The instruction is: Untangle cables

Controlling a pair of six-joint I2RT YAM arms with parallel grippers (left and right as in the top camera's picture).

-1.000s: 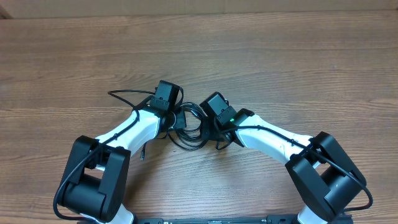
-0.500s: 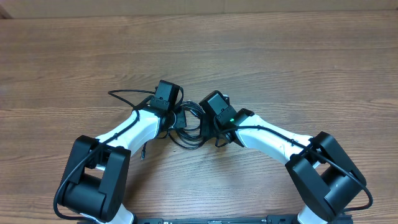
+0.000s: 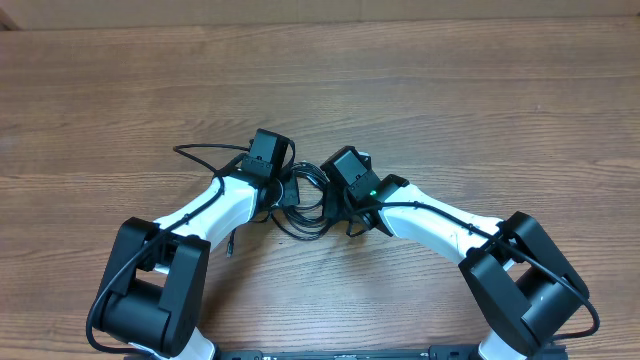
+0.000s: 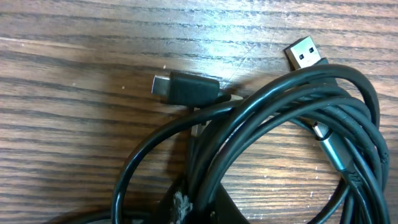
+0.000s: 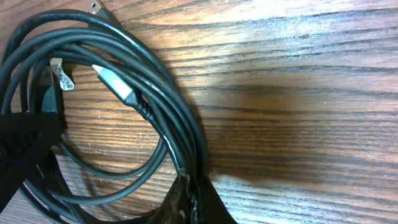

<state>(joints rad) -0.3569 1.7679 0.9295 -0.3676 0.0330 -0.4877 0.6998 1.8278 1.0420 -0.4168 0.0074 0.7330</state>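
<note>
Evidently the cables [image 3: 305, 208] lie as one tangled coil on the table [image 3: 450, 90], near its front middle. The left gripper [image 4: 186, 208] and the right gripper [image 5: 186, 202] each pinch strands on opposite sides, probably to draw the loops apart.

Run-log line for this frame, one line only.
task: untangle cables | left gripper: shut on cables | right gripper: shut on cables | cables: one tangled coil on table
</note>
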